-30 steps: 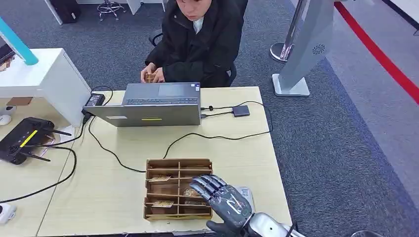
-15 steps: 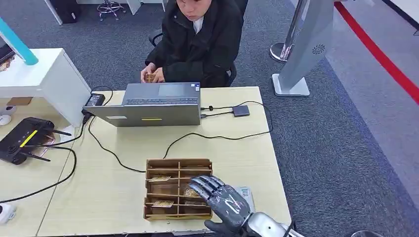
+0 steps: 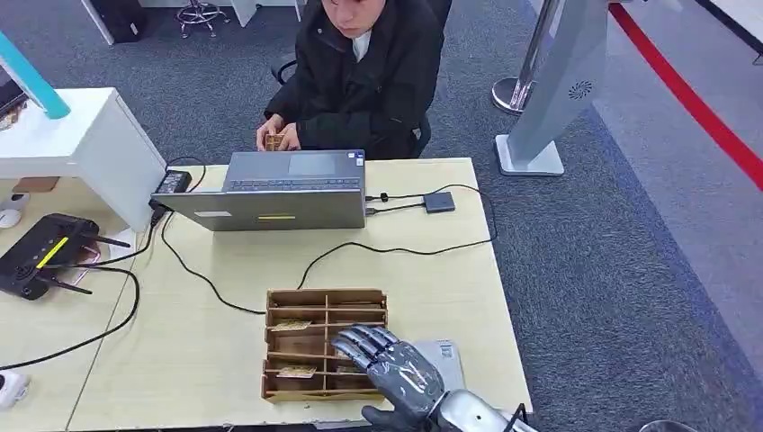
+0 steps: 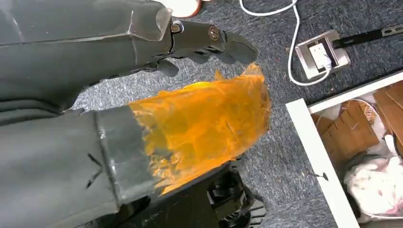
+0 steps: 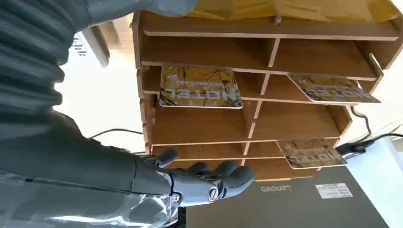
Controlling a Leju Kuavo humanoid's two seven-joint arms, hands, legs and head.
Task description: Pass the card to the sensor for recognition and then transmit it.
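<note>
- Head view shows the right hand hovering over the right side of the wooden card box, which sits near the front edge of the pale wooden surface; its fingers are stretched forward and spread, holding nothing.
- Right wrist view looks into the box's compartments, where three patterned hotel cards lie: one card in a compartment just ahead of the hand, a second card in the compartment beside it, and a third card in a row further on.
- None of the cards touches the right hand's fingers, which sit apart from them with open space between.
- A flat grey sensor pad lies on the surface just right of the box, partly covered by the right hand.
- Left wrist view shows the left hand hanging above grey carpet, with orange tape wrapped on its thumb; its dark fingers are extended and hold nothing.
- A grey laptop stands at the far side of the surface, with black cables running from it across the wood.
- A person in a black jacket sits behind the laptop, holding a small wooden item in both hands.
- A black router rests on the neighbouring desk to the left.
</note>
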